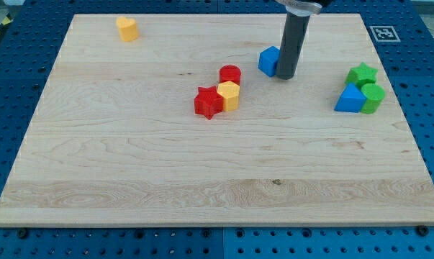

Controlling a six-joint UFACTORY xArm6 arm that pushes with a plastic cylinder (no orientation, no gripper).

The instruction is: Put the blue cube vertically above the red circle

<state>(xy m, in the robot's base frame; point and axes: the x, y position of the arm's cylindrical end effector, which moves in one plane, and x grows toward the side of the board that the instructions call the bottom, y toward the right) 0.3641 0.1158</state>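
Dark and upright, my tip (284,75) is touching the blue cube's (268,60) right side, holding nothing; eight blocks are sitting on the wooden board (130,165).

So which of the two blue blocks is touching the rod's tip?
The blue cube, just left of my tip. The blue triangle sits far right among green blocks.

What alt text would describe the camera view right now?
My tip rests against the right side of the blue cube, up and right of the red circle. That circle touches a yellow block and red star mid-board.
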